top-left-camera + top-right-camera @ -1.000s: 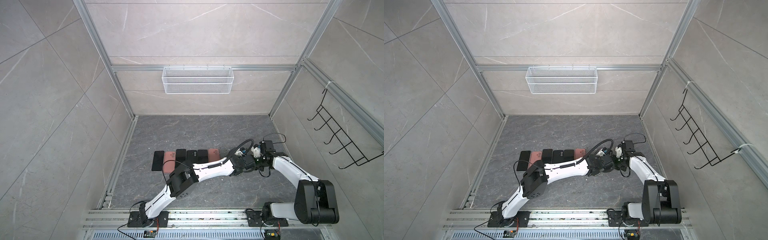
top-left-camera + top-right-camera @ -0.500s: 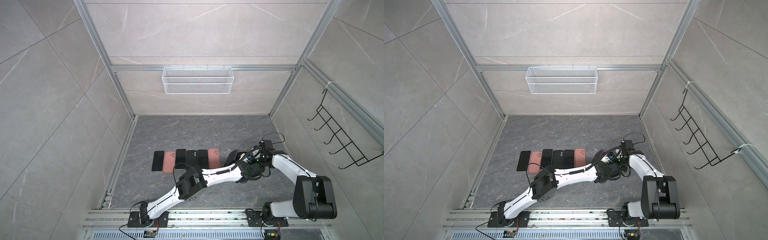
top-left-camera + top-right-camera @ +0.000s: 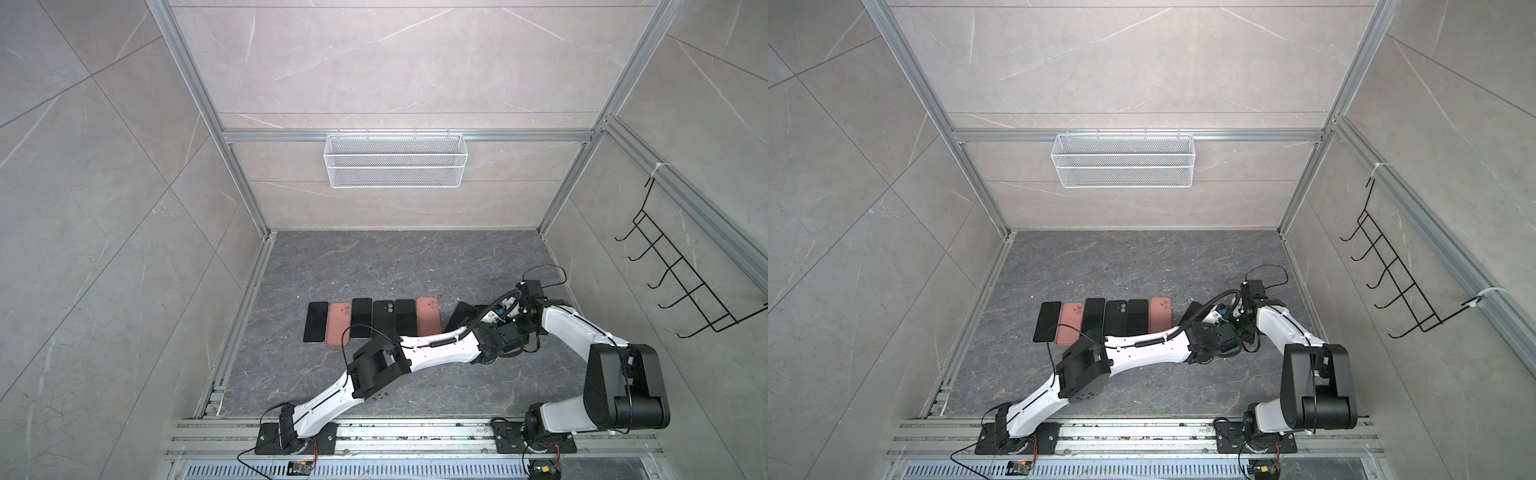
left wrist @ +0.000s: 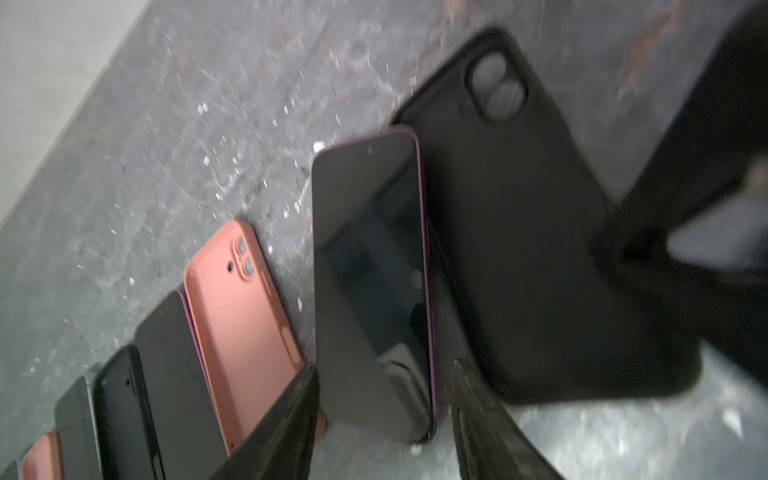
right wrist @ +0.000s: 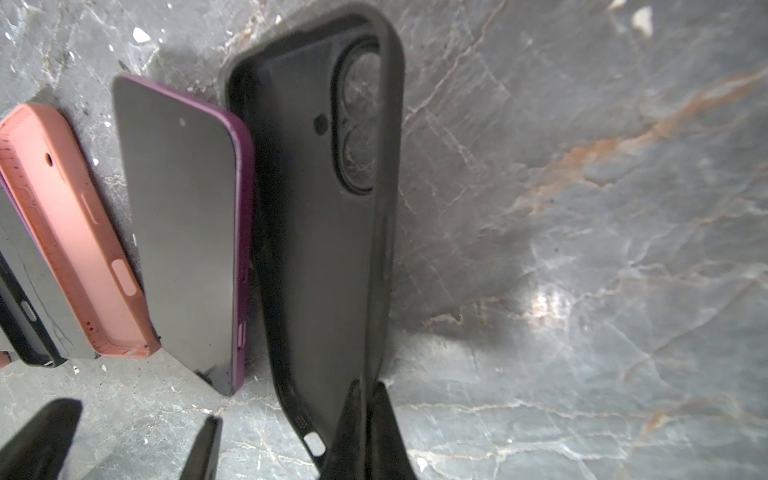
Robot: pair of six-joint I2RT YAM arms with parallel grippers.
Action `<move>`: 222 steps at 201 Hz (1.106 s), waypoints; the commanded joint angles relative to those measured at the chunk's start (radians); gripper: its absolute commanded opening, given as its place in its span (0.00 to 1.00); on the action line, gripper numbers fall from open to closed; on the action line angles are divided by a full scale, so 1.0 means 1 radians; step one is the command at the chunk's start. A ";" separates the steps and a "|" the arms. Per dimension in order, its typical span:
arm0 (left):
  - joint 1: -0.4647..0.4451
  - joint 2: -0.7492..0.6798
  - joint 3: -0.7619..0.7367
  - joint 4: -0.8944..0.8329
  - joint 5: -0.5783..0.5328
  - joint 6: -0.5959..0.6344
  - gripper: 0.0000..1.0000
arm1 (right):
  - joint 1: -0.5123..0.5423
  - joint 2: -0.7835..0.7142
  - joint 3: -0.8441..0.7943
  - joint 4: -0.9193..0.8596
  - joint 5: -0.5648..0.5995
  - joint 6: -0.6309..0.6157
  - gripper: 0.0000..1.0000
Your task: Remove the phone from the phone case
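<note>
Left fingers [image 4: 286, 424] standing apart, released, flanking purple-edged phone [image 4: 365, 270] resting screen-up on table [image 5: 582, 249], lower right of centre in both top views. Right fingers [image 5: 353, 428] clenching rim of empty black case [image 5: 316, 249], just beside phone.

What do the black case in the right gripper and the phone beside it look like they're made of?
Black case: probably soft silicone or rubbery plastic. It is matte and dust-marked, with no glare, and seems to bow where the right gripper pinches its wall.
Phone: smooth, glass-like front with a grey sheen. The purple edge looks satin; metal or plastic, can't tell.
</note>
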 commanded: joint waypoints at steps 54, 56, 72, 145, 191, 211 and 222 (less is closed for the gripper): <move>0.228 -0.707 -0.596 0.339 0.155 -0.075 0.70 | 0.003 0.013 0.105 -0.078 0.212 0.021 0.00; 0.234 -0.720 -0.609 0.343 0.156 -0.074 0.70 | 0.003 0.013 0.105 -0.080 0.209 0.018 0.00; 0.285 -0.806 -0.686 0.362 0.189 -0.082 0.70 | 0.002 0.017 0.095 -0.097 0.223 0.018 0.00; 0.501 -1.137 -0.932 0.416 0.309 -0.025 0.73 | 0.184 0.193 0.129 -0.045 0.078 -0.046 0.00; 0.595 -1.294 -0.950 0.306 0.291 0.068 0.85 | 0.185 0.289 0.221 -0.051 0.118 -0.096 0.00; 0.619 -1.322 -0.941 0.270 0.289 0.084 0.91 | 0.185 0.311 0.248 -0.053 0.121 -0.116 0.12; 0.631 -1.333 -0.942 0.255 0.283 0.090 0.94 | 0.186 0.324 0.253 -0.053 0.111 -0.123 0.31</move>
